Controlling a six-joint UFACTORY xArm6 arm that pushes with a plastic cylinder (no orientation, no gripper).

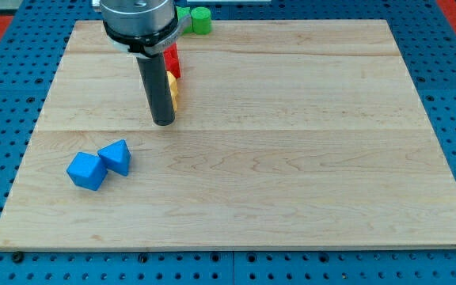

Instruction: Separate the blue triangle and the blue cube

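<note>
The blue cube (85, 171) lies near the board's lower left. The blue triangle (116, 157) sits just to its upper right and touches it. My tip (163, 123) rests on the board above and to the right of the pair, apart from both, about a block's width from the triangle.
A red block (172, 60) and a yellow block (173, 89) sit right behind the rod, partly hidden by it. Two green blocks (199, 20) stand at the board's top edge. The wooden board (291, 158) lies on a blue pegboard table.
</note>
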